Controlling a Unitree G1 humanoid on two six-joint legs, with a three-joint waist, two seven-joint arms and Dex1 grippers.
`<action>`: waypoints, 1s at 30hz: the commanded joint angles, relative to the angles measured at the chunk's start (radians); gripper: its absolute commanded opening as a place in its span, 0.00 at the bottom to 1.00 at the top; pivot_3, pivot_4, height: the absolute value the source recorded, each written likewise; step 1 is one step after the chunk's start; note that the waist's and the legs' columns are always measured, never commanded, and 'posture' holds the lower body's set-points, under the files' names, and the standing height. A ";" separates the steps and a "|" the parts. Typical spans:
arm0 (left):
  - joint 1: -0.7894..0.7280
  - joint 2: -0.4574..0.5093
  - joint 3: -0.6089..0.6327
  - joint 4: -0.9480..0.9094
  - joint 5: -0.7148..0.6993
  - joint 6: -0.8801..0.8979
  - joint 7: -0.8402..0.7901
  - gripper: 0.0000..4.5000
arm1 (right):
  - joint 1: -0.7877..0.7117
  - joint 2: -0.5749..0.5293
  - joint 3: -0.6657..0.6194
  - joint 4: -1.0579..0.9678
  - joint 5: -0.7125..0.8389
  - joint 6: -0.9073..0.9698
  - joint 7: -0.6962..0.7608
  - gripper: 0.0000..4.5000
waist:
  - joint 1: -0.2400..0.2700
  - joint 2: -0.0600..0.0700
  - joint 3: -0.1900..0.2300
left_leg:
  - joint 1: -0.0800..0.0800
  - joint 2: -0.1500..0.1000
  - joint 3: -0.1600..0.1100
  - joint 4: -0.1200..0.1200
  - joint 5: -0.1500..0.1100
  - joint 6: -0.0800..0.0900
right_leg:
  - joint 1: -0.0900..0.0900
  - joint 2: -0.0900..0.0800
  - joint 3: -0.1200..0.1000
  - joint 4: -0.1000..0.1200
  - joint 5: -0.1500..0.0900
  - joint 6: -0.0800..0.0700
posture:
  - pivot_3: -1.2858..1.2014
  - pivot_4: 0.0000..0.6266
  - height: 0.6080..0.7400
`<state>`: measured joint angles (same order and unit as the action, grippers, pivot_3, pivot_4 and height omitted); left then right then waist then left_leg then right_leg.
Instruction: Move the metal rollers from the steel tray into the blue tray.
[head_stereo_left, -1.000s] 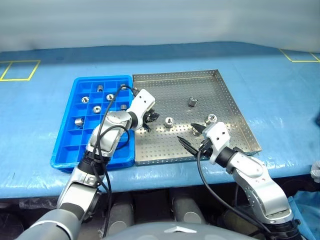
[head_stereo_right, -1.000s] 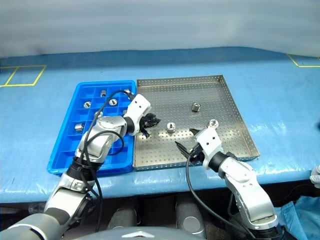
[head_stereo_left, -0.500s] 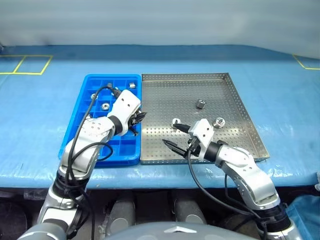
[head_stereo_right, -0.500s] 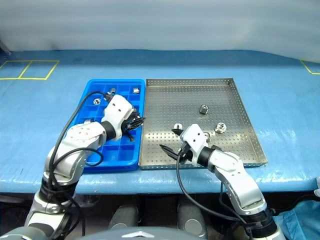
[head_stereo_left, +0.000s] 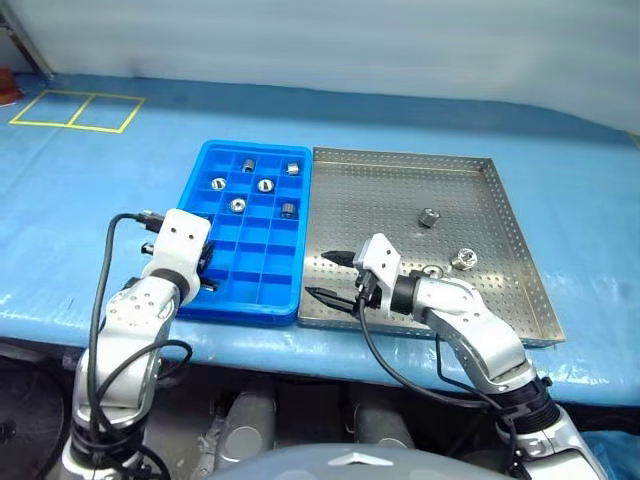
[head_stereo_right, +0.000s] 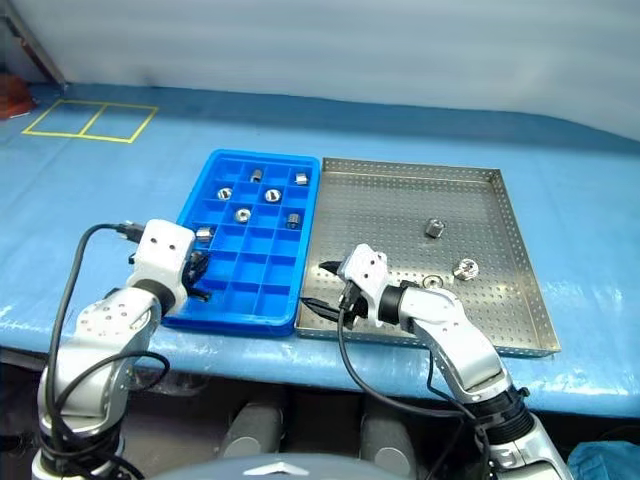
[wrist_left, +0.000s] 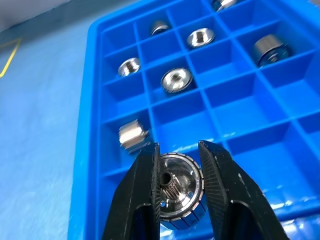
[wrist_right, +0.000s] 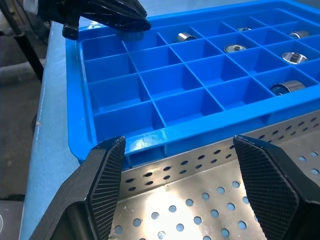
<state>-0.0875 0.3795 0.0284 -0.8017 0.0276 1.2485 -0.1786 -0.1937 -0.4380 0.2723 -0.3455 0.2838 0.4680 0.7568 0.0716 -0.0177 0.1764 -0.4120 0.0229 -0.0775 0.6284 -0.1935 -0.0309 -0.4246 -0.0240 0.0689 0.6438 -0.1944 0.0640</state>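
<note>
Over the blue tray's (head_stereo_left: 250, 290) near left corner, the left hand (wrist_left: 177, 187) is clamped on one shiny, ridged roller (wrist_left: 176, 192) with a central hole. The right hand (head_stereo_left: 330, 278) hangs wide open and empty above the steel tray's (head_stereo_left: 510, 195) near left edge. Seven rollers (head_stereo_left: 264, 185) already sit in compartments; three rollers (head_stereo_left: 428, 217) remain on the perforated floor.

Silver-grey jointed arms, white wrist housings, looping black cables, black ribbed fingers (wrist_left: 142, 200).

Head cameras look down over both trays; wrist cameras sit close, sharing the blue tray (wrist_left: 95, 125).
</note>
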 joint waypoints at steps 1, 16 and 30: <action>0.022 -0.003 0.019 -0.066 0.019 0.015 0.031 0.20 | -0.026 0.004 0.005 -0.006 0.010 0.000 0.017 0.81 | 0.013 0.000 0.000 | 0.000 0.000 0.000 0.000 0.000 0.000 | 0.000 0.000 0.000 0.000 0.000 0.000 | 0.66 0.24 1.00; 0.039 -0.028 -0.005 -0.024 -0.003 -0.052 0.049 0.67 | -0.025 -0.003 -0.001 -0.012 0.004 0.003 0.010 0.81 | 0.039 0.000 0.000 | -0.001 0.000 0.000 -0.001 0.000 0.000 | -0.001 -0.001 -0.001 -0.001 0.000 -0.001 | 0.65 0.24 1.00; -0.161 -0.140 -0.200 0.296 -0.197 -0.541 -0.247 0.67 | 0.055 -0.006 -0.107 -0.082 -0.042 0.049 -0.176 0.81 | 0.013 0.000 0.000 | -0.002 -0.001 0.002 0.000 0.000 0.000 | -0.001 -0.002 0.000 -0.002 0.000 -0.001 | 0.57 0.24 1.00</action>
<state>-0.2234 0.2449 -0.1507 -0.5290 -0.1473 0.7608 -0.3908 -0.1391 -0.4492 0.2057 -0.3824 0.2494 0.5089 0.6200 0.0842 -0.0181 0.1766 -0.4144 0.0222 -0.0753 0.6284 -0.1936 -0.0313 -0.4260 -0.0256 0.0689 0.6417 -0.1947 0.0635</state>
